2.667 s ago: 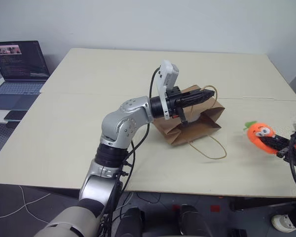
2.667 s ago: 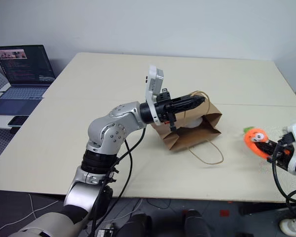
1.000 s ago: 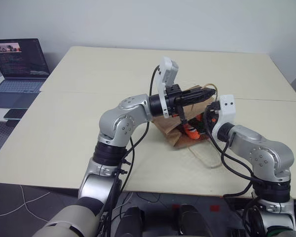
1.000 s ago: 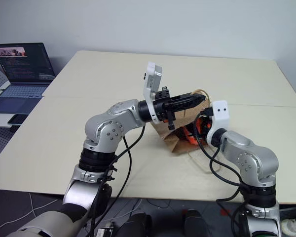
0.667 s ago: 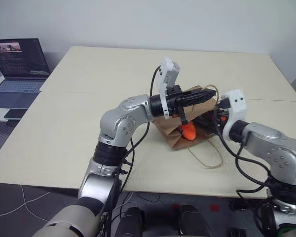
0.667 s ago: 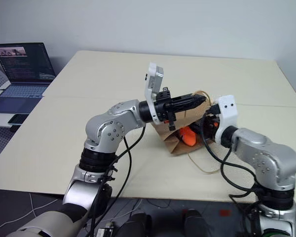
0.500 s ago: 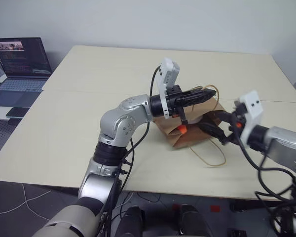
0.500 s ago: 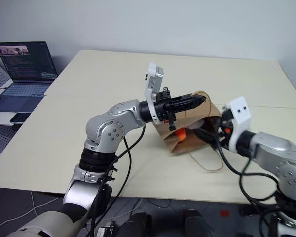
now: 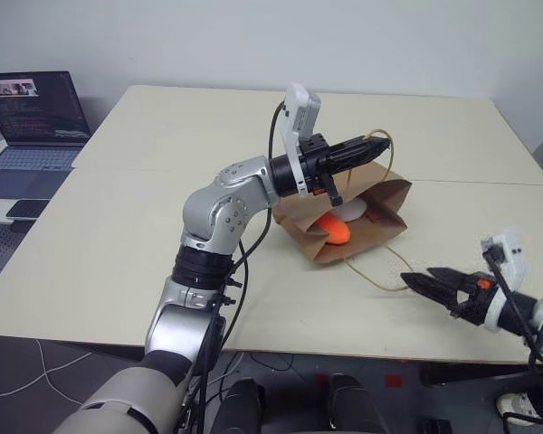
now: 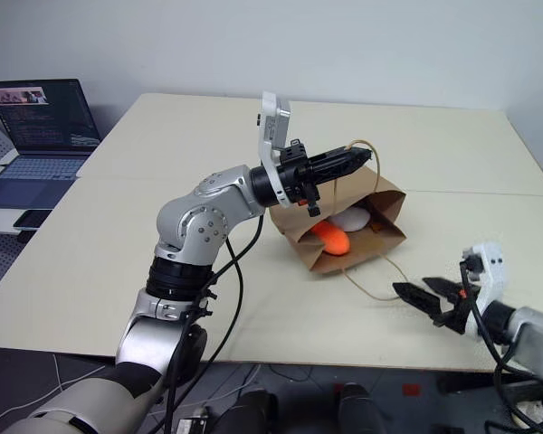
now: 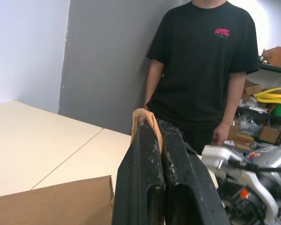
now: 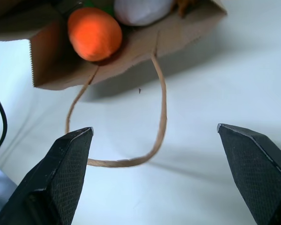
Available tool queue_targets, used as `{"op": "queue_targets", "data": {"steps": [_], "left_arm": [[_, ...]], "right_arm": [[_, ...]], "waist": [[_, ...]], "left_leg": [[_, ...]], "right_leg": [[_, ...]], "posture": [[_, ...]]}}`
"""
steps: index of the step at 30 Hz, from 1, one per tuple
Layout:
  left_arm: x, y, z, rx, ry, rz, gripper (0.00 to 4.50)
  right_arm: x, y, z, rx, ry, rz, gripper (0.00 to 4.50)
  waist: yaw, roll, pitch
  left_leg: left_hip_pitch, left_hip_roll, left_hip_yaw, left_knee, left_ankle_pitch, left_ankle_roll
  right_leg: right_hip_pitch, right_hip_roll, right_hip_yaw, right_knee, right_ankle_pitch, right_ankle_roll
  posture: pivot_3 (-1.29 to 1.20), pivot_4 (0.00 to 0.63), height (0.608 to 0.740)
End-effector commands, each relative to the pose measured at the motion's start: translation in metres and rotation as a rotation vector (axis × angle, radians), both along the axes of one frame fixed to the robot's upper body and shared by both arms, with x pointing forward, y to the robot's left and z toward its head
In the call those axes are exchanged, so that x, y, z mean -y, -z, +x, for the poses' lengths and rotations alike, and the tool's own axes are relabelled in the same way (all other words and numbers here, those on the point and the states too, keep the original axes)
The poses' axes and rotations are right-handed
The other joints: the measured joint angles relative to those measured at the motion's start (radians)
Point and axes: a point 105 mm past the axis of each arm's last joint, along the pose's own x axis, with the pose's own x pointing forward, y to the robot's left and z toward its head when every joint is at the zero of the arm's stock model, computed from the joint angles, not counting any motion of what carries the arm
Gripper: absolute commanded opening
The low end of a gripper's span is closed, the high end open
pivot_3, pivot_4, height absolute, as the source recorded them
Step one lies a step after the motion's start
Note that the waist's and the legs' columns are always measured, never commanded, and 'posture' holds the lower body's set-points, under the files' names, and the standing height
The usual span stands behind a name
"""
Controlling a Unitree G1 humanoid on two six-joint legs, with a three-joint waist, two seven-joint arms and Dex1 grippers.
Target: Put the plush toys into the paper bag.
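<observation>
While one handle is pinched, both plush toys are seen inside the paper bag (image 9: 344, 240).
At frame centre the upper handle (image 9: 386, 143) is clamped by the left gripper (image 9: 373, 147); the carrot (image 9: 332, 230) and egg (image 9: 351, 212) are held within; at lower right the right gripper (image 9: 437, 285) is spread wide, empty.

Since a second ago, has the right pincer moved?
Yes. The right pincer has pulled back out of the bag mouth toward the table's near edge, open and empty.
</observation>
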Motion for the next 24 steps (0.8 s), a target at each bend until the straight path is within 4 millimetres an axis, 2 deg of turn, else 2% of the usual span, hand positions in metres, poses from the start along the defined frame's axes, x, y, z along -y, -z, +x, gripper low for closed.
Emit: {"op": "queue_targets", "data": {"steps": [1,4,7,14,18,24], "left_arm": [[-0.002,-0.013,-0.002,0.052,-0.007,-0.022,0.00],[-0.003,-0.012,-0.002,0.056,-0.013,-0.016,0.00],[-0.004,-0.011,-0.002,0.055,-0.016,-0.013,0.00],[-0.008,-0.010,-0.001,0.056,-0.025,-0.003,0.00],[-0.014,-0.012,0.002,0.064,-0.033,0.009,0.00],[-0.030,-0.021,0.007,0.120,-0.040,0.071,0.00]], "right_arm": [[-0.008,0.007,0.001,-0.015,0.020,0.073,4.45],[-0.018,0.005,0.005,0.004,0.029,0.164,4.45],[-0.022,-0.001,0.010,0.025,0.053,0.243,3.82],[-0.024,-0.003,0.012,0.025,0.064,0.276,1.37],[-0.028,-0.018,0.017,0.078,0.054,0.308,0.03],[-0.043,-0.070,0.029,0.215,-0.017,0.349,0.03]], "waist": [[0.000,0.000,0.000],[0.000,0.000,0.000],[0.000,0.000,0.000],[0.000,0.000,0.000],[-0.002,0.000,0.000],[-0.003,0.000,0.000]], "left_leg": [[0.000,0.000,0.000,0.000,0.000,0.000],[0.000,0.000,0.000,0.000,0.000,0.000],[0.000,0.000,0.000,0.000,0.000,0.000],[0.000,0.000,0.000,0.000,0.000,0.000],[0.000,0.000,0.000,0.000,0.000,0.000],[0.000,0.000,0.001,0.000,0.000,0.000]], "right_leg": [[0.000,0.000,0.000,0.000,0.000,0.000],[0.000,0.000,0.001,0.000,0.000,0.000],[0.000,0.000,0.000,0.000,0.000,0.000],[0.000,0.000,0.000,0.000,0.000,0.000],[0.000,0.000,0.000,0.000,0.000,0.000],[0.000,0.002,0.000,0.000,0.000,0.000]], "posture": [[0.00,0.150,0.740],[0.00,0.150,0.740],[0.00,0.150,0.740],[0.00,0.150,0.740],[0.00,0.150,0.740],[0.00,0.150,0.740]]}}
